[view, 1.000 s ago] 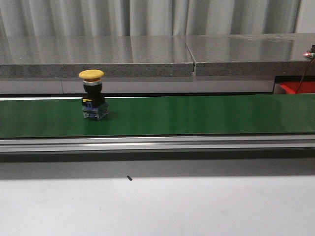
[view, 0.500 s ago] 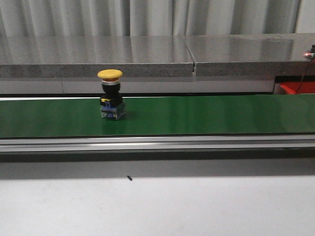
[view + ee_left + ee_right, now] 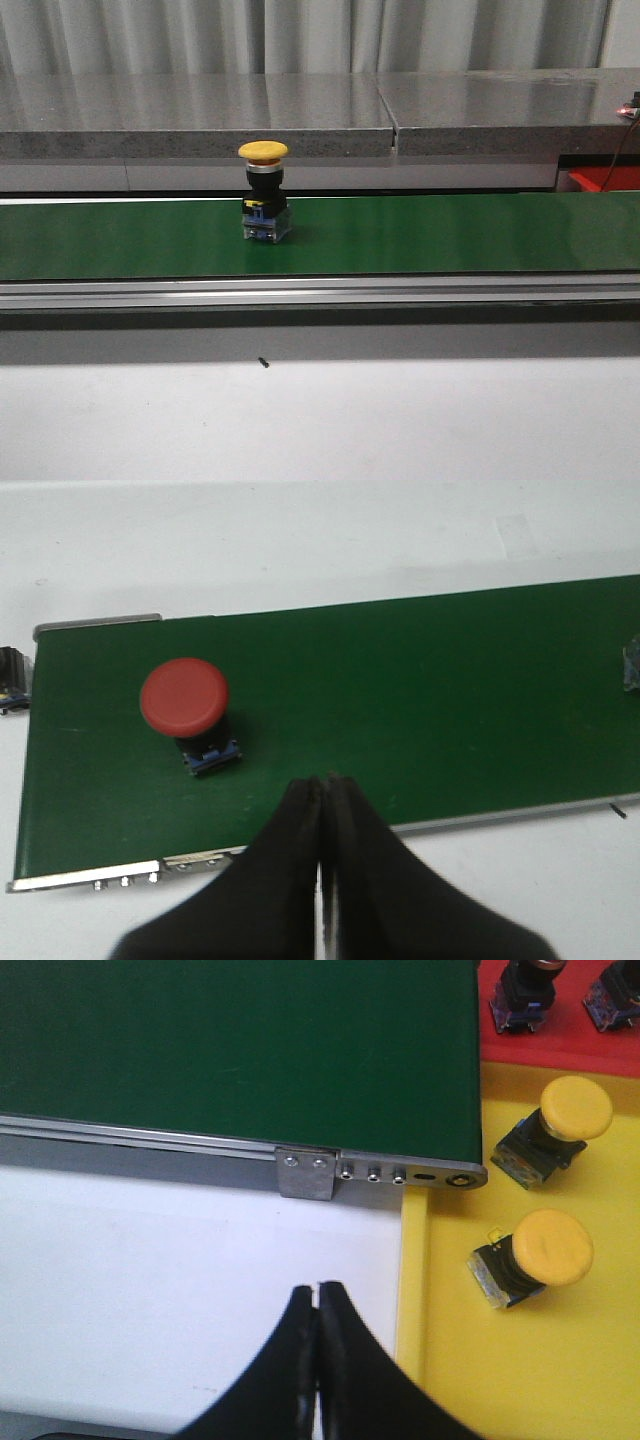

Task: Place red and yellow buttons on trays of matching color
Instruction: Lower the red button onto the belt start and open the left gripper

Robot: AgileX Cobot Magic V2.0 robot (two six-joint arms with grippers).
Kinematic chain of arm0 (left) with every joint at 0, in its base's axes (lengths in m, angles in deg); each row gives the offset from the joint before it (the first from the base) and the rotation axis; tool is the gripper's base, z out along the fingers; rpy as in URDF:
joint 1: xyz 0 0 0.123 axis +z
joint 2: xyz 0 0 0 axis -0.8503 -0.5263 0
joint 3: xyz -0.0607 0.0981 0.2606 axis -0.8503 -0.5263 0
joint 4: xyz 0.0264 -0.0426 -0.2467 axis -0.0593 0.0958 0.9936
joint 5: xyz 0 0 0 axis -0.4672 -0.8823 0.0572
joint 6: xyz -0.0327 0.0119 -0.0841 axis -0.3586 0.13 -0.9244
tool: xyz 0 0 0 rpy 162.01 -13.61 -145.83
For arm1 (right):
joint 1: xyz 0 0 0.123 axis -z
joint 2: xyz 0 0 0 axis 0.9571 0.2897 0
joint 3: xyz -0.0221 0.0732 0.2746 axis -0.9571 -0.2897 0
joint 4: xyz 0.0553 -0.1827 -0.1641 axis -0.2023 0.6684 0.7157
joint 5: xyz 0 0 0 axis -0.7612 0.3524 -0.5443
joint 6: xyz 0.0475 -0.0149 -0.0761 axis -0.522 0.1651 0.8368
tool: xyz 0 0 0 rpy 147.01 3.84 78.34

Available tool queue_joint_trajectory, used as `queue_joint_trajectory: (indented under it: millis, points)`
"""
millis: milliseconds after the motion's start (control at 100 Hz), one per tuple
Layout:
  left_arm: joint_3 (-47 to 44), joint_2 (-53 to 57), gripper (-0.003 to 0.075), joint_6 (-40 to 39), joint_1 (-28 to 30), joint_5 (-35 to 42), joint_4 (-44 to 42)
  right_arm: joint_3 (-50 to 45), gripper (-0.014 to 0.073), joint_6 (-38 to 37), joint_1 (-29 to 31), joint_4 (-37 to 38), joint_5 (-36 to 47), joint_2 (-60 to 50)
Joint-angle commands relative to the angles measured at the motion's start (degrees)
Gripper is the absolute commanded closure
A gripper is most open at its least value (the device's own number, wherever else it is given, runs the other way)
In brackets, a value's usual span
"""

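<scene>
Front view first: nearest lies the bare white surface [image 3: 320, 420] with a small dark speck [image 3: 262, 362] on it, then a metal rail, then the long green belt [image 3: 450, 235]. A yellow button [image 3: 264, 192] stands upright on the belt, left of the middle, cap up. Behind it runs a grey stone ledge [image 3: 200, 115], and a bit of red shows at the far right.

Neither arm shows in that view. From its wrist camera, the left hand [image 3: 322, 790] has its fingers pressed together, holding nothing, above the belt's edge; a red button [image 3: 188, 708] stands on the belt just beyond it. The right hand [image 3: 318, 1295] is likewise pressed together and empty, over the white surface beside the belt's end. Next to it a yellow tray [image 3: 440, 1360] already carries two yellow buttons [image 3: 540, 1255], and a red tray [image 3: 560, 1045] beyond holds at least two dark-bodied pieces whose caps are cut off.

So sorting looks partly done: some buttons are placed, while one red and one yellow wait on the belt.
</scene>
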Motion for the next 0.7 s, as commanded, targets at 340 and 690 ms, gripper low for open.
queue_joint_trajectory:
  millis: [340, 690]
  points:
    - [-8.3, 14.9, 0.0741, 0.0, -1.9, 1.5, 3.8, 1.4, 0.0659, 0.5, 0.1, -0.2, 2.9, -0.1]
    - [-9.0, 22.7, 0.0741, 0.0, -1.9, 1.2, 3.8, 1.4, 0.0659, 0.5, 0.1, -0.2, 2.9, -0.1]
